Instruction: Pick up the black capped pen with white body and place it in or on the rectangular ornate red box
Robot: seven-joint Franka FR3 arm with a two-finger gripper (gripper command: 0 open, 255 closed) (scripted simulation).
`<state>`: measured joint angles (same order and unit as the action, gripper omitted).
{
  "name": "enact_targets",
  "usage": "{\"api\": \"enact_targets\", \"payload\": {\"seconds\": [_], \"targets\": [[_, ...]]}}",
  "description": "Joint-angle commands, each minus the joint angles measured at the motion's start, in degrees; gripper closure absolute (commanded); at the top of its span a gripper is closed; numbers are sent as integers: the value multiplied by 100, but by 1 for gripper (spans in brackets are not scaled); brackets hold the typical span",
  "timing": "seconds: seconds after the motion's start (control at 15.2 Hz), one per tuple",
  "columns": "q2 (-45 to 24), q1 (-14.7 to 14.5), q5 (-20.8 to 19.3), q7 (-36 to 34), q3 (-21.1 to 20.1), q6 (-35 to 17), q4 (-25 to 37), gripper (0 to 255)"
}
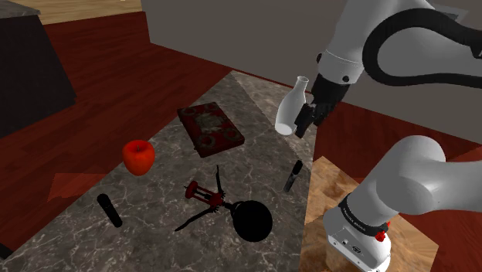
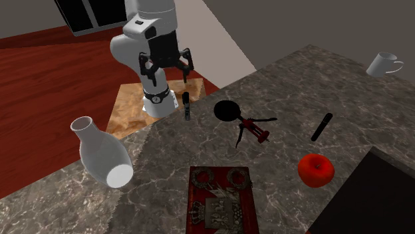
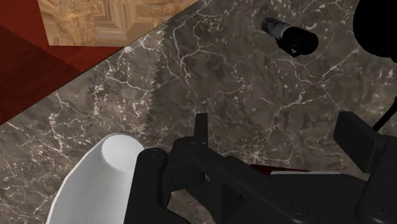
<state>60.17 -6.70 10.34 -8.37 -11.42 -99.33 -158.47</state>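
Below the gripper (image 2: 164, 74), off to one side of its jaws, the pen (image 2: 187, 105) is lying on the counter (image 2: 299, 86); the jaws are standing spread, gripping nothing, clear of it.

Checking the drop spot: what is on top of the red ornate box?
Nothing rests on the red box; its patterned top shows bare. Its inside is covered, so unseen.

The arm (image 1: 409, 185) is white, built of rounded, glossy links with dark joints. A black band rings it near the foot, with small red marks beside it. The gripper (image 2: 164, 72) is all black, with two blocky fingers (image 3: 357, 139).
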Motion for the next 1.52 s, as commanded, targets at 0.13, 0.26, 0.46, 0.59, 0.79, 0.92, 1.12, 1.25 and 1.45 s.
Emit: {"api": "enact_targets", "payload": {"seconds": [0.13, 0.26, 0.46, 0.59, 0.79, 0.92, 1.12, 1.25, 1.45], "targets": [[567, -479, 464, -448, -618, -393, -741, 0], [801, -785, 739, -709, -976, -568, -1059, 0], [774, -837, 814, -725, -1053, -749, -1214, 0], [724, -870, 879, -725, -1113, -928, -1348, 0], [601, -930, 1004, -725, -1227, -1269, -1578, 0], [602, -930, 1004, -725, -1227, -1269, -1578, 0], [601, -930, 1004, -725, -1227, -1269, -1578, 0], [601, -930, 1004, -725, -1227, -1269, -1578, 0], [601, -929, 1003, -725, -1226, -1267, -1577, 255]]}}
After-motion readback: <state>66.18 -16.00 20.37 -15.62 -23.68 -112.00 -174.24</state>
